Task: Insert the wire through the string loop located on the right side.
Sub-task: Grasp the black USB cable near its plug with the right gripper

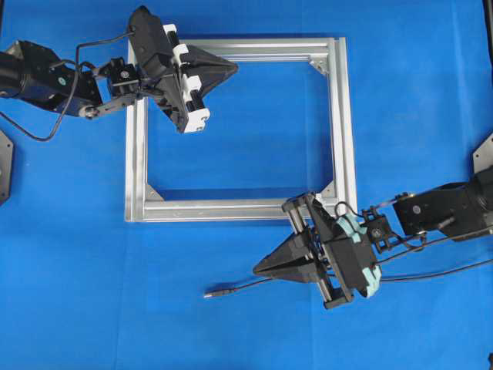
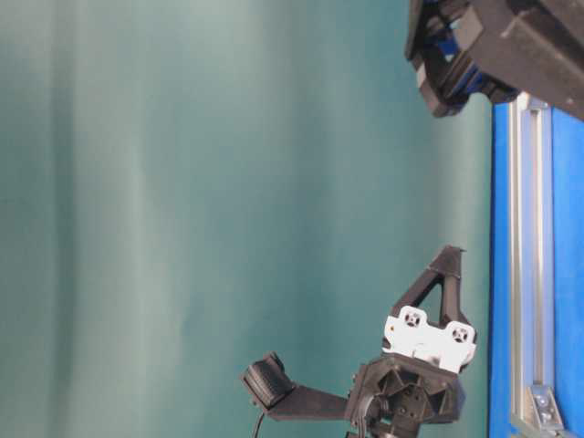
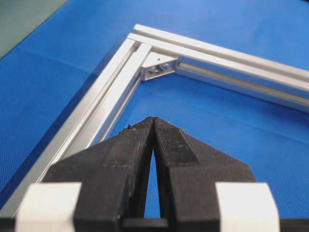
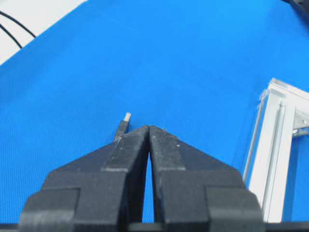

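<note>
wire: the wire (image 1: 308, 280) lies loose on the blue table (image 1: 231, 331) toward its near edge, plug tip (image 1: 213, 293) pointing left, nothing gripping it; it runs under the right hand
string loop: too small to make out on the silver frame (image 1: 344, 131); aiming blind at the right bar is the big risk
right hand: right hand (image 1: 260, 270) pinched shut, empty, poised over the wire behind the plug; a descent with tips closed would shove the cable aside
left hand: left hand (image 1: 231, 69) closed and empty over the frame's far bar; well clear
slip: a grip far behind the plug lets the tip droop and miss
</note>
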`<state>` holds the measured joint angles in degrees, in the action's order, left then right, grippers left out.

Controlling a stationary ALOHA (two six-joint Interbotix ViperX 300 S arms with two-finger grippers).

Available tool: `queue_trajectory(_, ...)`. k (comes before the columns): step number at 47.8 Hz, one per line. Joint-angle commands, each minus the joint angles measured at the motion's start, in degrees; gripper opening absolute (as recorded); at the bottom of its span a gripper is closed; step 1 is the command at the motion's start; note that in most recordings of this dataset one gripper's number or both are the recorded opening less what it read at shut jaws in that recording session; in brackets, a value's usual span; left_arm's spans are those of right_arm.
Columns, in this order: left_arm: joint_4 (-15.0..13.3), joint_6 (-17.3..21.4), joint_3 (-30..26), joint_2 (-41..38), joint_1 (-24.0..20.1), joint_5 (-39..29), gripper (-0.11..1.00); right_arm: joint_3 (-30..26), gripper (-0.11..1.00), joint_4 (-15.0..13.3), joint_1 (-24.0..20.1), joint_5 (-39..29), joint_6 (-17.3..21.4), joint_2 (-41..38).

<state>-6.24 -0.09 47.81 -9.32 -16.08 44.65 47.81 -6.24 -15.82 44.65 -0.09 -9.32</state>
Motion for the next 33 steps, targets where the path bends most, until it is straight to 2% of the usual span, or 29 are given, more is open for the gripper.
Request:
queue_trajectory(1,0.8,0.3,-1.2,2.0,0.2,-0.5,0.0,-1.3,0.0,0.0,-1.1,0.3,0.3,2.0)
queue_trajectory(7,0.8,0.2,-1.4,2.0,0.3,-0.8,0.0,-1.7,-0.06,0.0,-1.5,-0.1,0.6,2.1)
queue_trajectory(20,0.9,0.3,-1.4,1.9,0.3,-0.7,0.0,-1.5,-0.05,0.0,-2.4,-0.3,4.9,2.1)
queue_trajectory(26,1.0,0.2,-1.4,1.9,0.2,-0.7,0.0,-1.8,-0.05,0.0,-2.6,-0.9,5.6,2.1)
queue_trajectory(30,1.0,0.2,-1.4,1.9,0.2,-0.7,0.0,-2.0,0.0,0.3,-2.8,-1.0,6.0,1.8)
queue_trajectory(33,1.0,0.2,-1.4,2.0,0.3,-0.7,0.0,-2.4,0.08,0.8,-2.9,-1.2,6.6,1.7)
